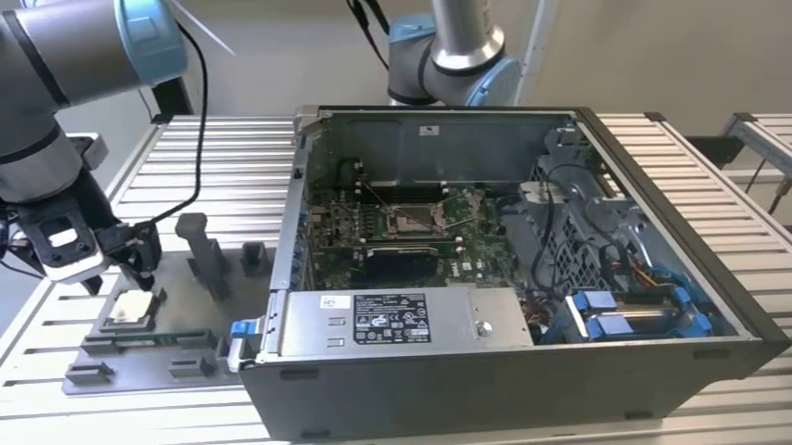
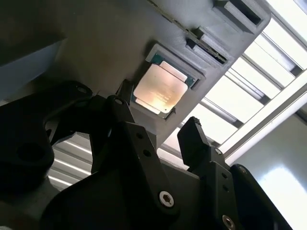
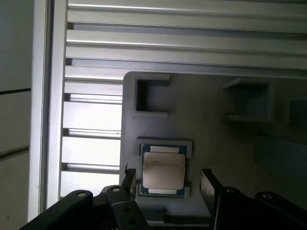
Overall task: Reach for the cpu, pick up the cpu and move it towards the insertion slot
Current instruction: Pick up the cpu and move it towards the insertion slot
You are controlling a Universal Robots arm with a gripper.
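We're at the reach stage, nearly done w/ it. The end effector (image 1: 118, 276) hangs just above the grey tray (image 1: 185, 326) on the tabletop (image 1: 210, 148), at the exterior view's left, well apart from the open computer case (image 1: 520, 371). Its fingers (image 3: 207, 179) are spread apart w/ nothing held.

In both wrist views the cpu (image 3: 164, 171) lies flat in its square tray pocket, silvery face up w/ the green rim showing. One finger sits on each side of it, so we judge the line-up good. The tips are still above the tray; no contact w/ the cpu shows.

The insertion slot (image 1: 415, 219) sits mid-board inside the case, metal frame visible, & looks unfilled as far as we can see.

So: reach approx. done; grip, lift & carry to the slot not yet done.
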